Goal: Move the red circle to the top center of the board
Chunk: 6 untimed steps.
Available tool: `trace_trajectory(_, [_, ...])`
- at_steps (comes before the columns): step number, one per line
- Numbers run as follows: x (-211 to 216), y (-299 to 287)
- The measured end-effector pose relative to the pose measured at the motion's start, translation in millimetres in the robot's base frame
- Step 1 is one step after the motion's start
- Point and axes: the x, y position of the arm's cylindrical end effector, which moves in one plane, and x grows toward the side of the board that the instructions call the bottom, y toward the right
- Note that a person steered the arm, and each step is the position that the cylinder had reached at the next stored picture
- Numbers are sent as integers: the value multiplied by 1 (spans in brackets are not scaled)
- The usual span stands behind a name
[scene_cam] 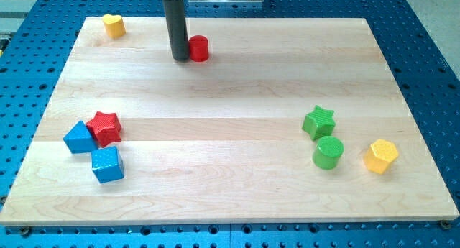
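My tip [180, 58], a bare rod holding nothing, touches the red circle's [199, 48] left side, upper centre; light, rigid, probably slides easily when pushed low.

A pale wooden surface [230, 133] is carrying a red circle [198, 48], yellow heart [113, 24], red star [105, 127], two blue blocks [79, 137] [107, 164], green star [318, 122], green cylinder [328, 152] and yellow hexagon [380, 156].
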Motion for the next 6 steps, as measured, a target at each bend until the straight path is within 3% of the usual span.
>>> trace_trajectory(1, [10,4])
trace_trajectory(4, [-21,73])
trace_trajectory(5, [-56,73])
trace_trajectory(6, [-57,52])
